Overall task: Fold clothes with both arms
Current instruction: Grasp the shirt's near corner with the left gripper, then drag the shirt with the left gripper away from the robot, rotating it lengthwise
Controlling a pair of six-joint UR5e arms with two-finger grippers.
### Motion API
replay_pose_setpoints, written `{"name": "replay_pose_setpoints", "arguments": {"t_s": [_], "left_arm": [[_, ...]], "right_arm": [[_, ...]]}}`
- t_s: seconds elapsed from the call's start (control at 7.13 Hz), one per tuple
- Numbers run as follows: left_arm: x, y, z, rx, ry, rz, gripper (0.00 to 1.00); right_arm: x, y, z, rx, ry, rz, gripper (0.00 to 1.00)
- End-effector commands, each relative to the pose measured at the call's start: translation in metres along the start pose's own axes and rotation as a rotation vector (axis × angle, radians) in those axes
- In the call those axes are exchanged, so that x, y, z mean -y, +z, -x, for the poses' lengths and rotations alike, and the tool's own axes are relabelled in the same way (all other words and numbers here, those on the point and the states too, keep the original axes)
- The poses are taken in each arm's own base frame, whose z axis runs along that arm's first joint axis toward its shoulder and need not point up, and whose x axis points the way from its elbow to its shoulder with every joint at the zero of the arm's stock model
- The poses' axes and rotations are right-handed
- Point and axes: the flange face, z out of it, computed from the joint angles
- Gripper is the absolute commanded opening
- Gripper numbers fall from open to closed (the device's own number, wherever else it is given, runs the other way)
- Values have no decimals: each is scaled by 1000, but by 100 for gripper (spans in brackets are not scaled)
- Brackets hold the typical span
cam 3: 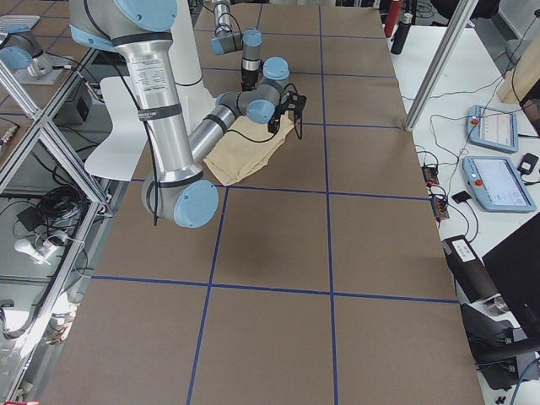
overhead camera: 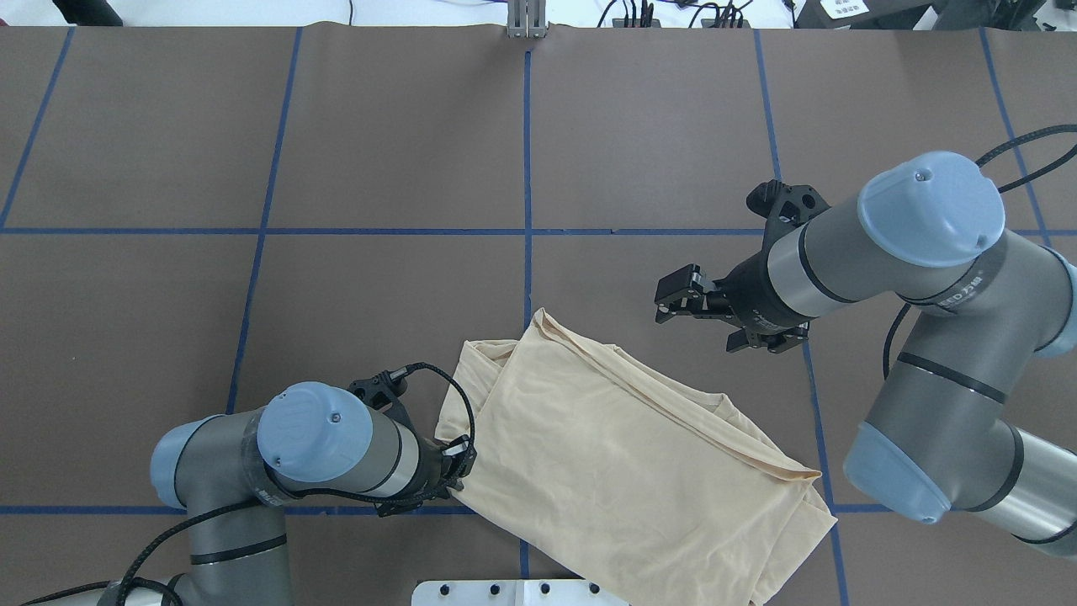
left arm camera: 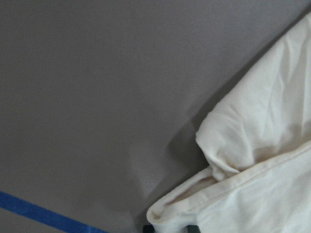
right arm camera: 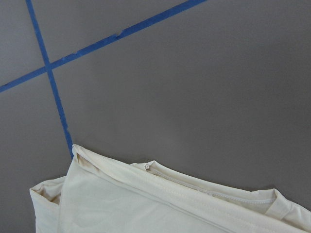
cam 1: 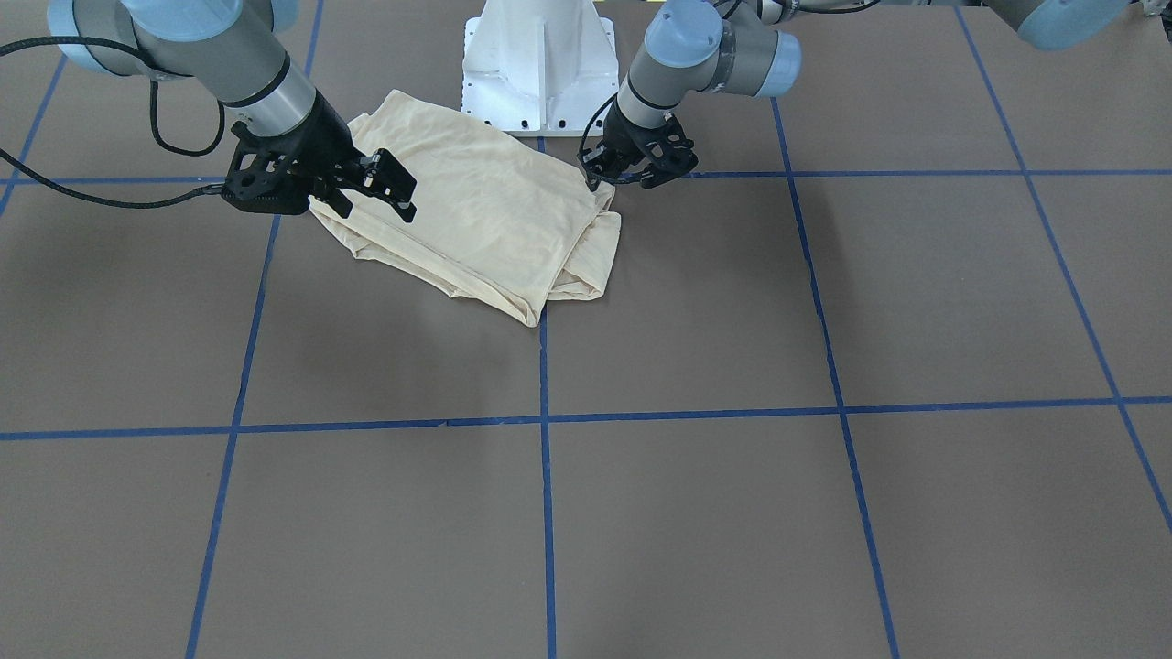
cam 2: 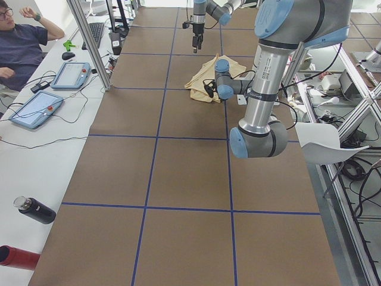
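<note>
The clothes (cam 1: 476, 220), one pale cream shirt, lie folded in a rough rectangle near the robot's base; no print shows. My left gripper (cam 1: 600, 178) is low at the shirt's corner, and it is closing on the fabric edge (overhead camera: 457, 459). In the left wrist view the hem (left arm camera: 194, 204) runs right down to the fingertips. My right gripper (cam 1: 371, 192) hangs open above the shirt's other end, holding nothing, and its wrist view looks down on the shirt's folded edge (right arm camera: 146, 204).
The white pedestal base (cam 1: 538, 64) stands just behind the shirt. Blue tape lines (cam 1: 545, 416) grid the brown table. A person (cam 2: 24, 42) sits at a side desk with tablets (cam 2: 71, 74); bottles (cam 2: 36, 210) lie nearby.
</note>
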Motion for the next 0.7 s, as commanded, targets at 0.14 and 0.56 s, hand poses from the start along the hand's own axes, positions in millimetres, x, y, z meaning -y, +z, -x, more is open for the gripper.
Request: {"name": "replay_pose_setpoints", "arguments": {"t_s": [0.14, 0.56], "left_arm": [[24, -23, -22, -32, -27, -36, 0], [68, -53, -47, -67, -77, -108, 0]], "right_arm": [[2, -1, -1, -1, 1, -3, 100], [2, -1, -1, -1, 2, -4, 100]]}}
